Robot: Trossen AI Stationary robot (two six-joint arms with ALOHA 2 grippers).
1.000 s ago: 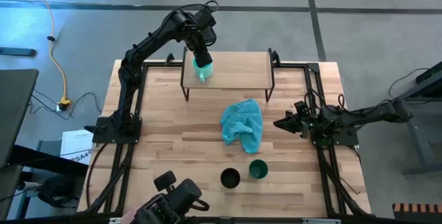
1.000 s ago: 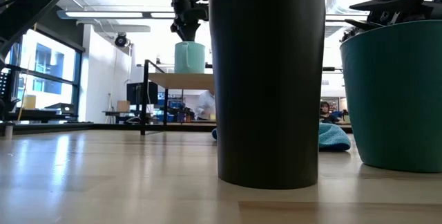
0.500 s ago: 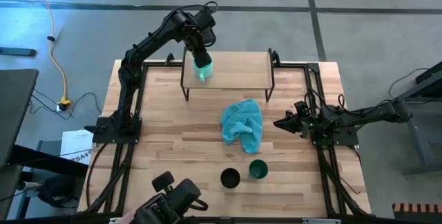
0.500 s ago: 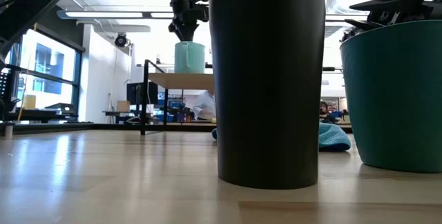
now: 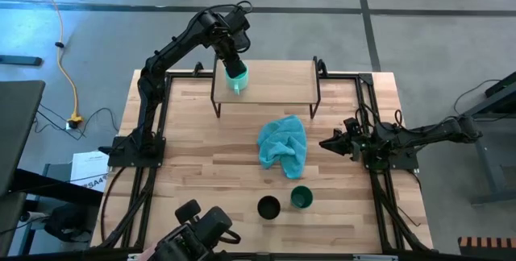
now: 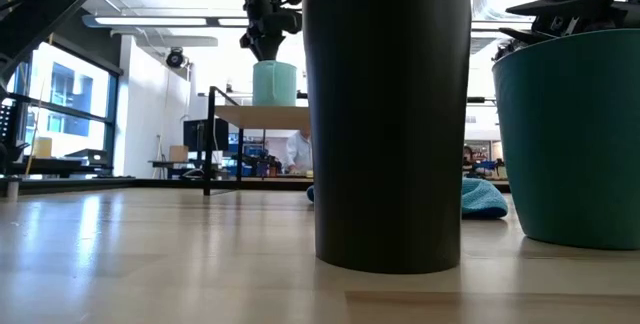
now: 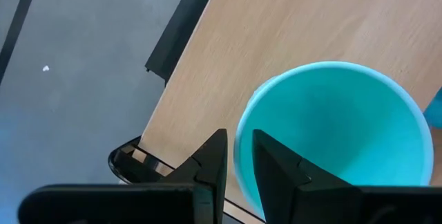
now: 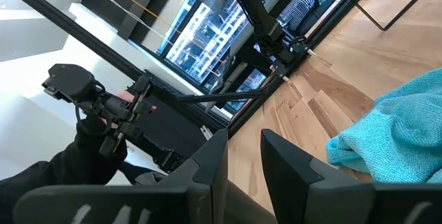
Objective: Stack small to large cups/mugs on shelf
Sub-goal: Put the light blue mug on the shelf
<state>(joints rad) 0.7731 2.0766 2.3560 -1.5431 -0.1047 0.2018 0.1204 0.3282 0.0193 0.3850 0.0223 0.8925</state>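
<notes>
The turquoise mug point(image 5: 235, 80) is sitting upright on the shelf point(image 5: 278, 82), at the board's 9 o'clock end. The left hand point(image 5: 231, 66) is hanging right above it, its 2 fingers point(image 7: 211, 163) pinched across the mug's rim. At the surface's point(image 5: 201, 156) 6 o'clock edge, the black cup point(image 5: 268, 207) and dark green cup point(image 5: 301, 197) are standing side by side, with the teal cloth point(image 5: 284, 146) between them and the shelf. The right hand point(image 5: 329, 142) is resting at 3 o'clock, fingers nearly together, grasping nothing.

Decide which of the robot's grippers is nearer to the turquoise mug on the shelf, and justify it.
Left. The left gripper is at the turquoise mug on the shelf, one finger on each side of its rim. The right gripper waits far off, beyond the teal cloth.
</notes>
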